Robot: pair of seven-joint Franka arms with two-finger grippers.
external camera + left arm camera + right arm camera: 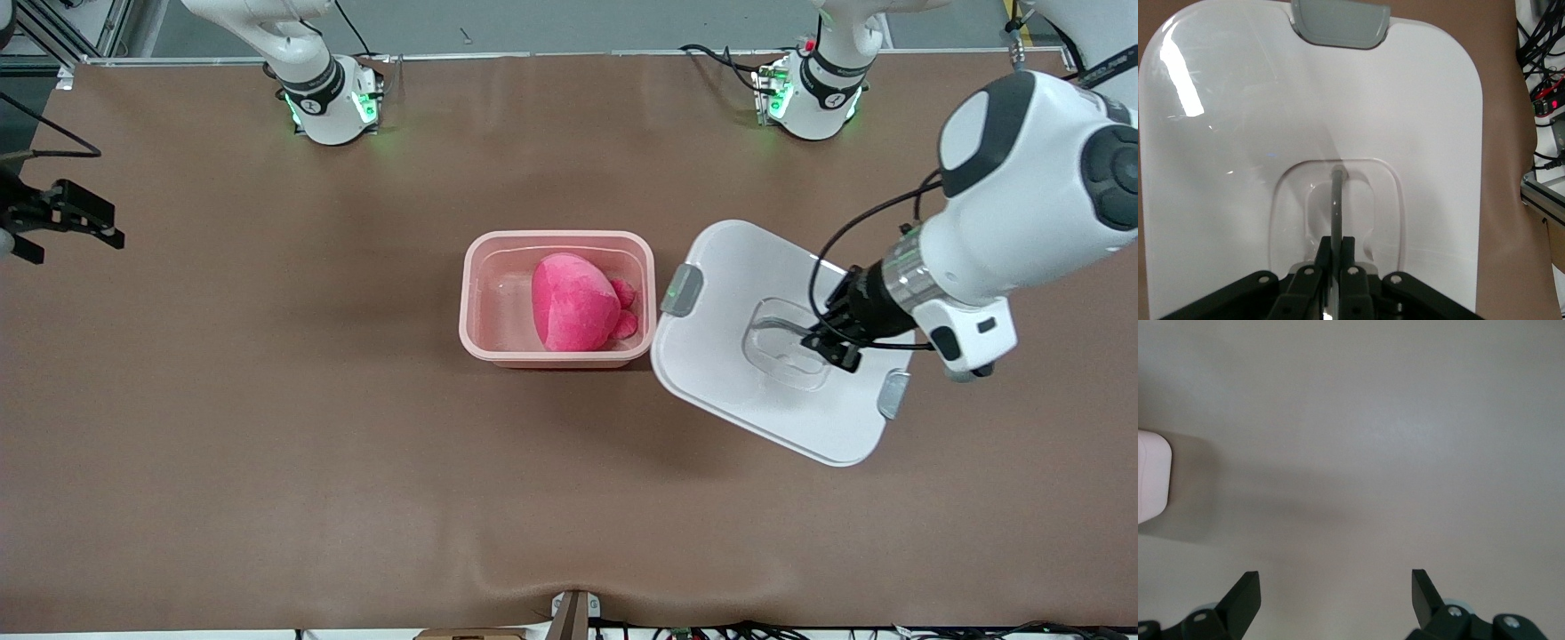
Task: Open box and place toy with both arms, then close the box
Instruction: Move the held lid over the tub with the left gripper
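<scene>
- The translucent pink rounded-rectangular plastic box point(558, 298) sits open mid-surface, the bright pink plush toy point(576, 302) inside it.
- Its white lid point(729, 356), with grey side clips and a clear recessed handle point(1337, 200), is beside the box, toward the left arm's end.
- The left gripper point(822, 340) pinches that handle, fingers point(1350, 257) pressed together.
- The right gripper point(67, 222) waits over the brown surface point(267, 444), fingers point(1245, 597) spread wide.

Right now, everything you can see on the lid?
The lid is white, glossy plastic, a rounded rectangle with grey clips at both short ends and a clear recessed centre handle. It is off the pink tub, beside it toward the left arm's end, tilted. The left gripper is shut on the handle.
</scene>
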